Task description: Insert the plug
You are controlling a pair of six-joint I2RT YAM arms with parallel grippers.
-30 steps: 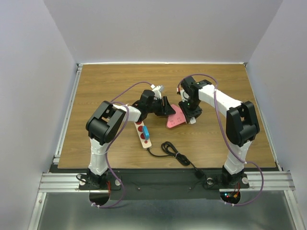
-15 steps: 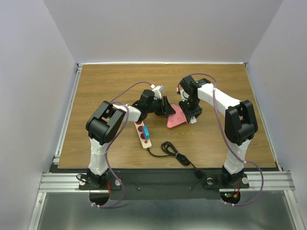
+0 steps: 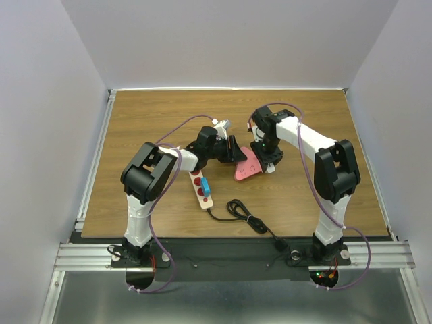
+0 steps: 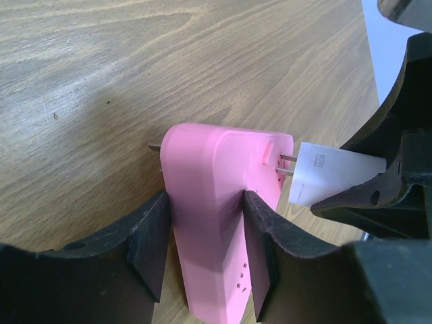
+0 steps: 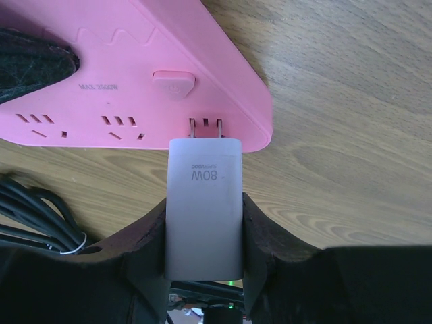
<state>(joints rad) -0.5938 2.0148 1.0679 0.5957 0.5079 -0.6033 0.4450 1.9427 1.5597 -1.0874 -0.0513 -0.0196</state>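
A pink power strip (image 3: 247, 166) lies mid-table. My left gripper (image 4: 202, 229) is shut on its body (image 4: 216, 196), one finger on each side. My right gripper (image 5: 202, 223) is shut on a white 80W charger plug (image 5: 204, 202). The plug's metal prongs (image 5: 204, 125) are partly inside the end socket of the pink strip (image 5: 135, 74), with a short length of prong still showing. In the left wrist view the plug (image 4: 331, 175) sits at the strip's right edge with its prongs (image 4: 289, 165) entering it. In the top view my right gripper (image 3: 268, 160) is beside the strip.
A white power strip with red sockets (image 3: 200, 189) lies near the left arm. A coiled black cord (image 3: 244, 214) lies toward the near edge and shows in the right wrist view (image 5: 34, 216). Purple cables loop over both arms.
My right arm has shifted slightly left toward the pink strip, bringing the plug closer in. The left arm has not moved.
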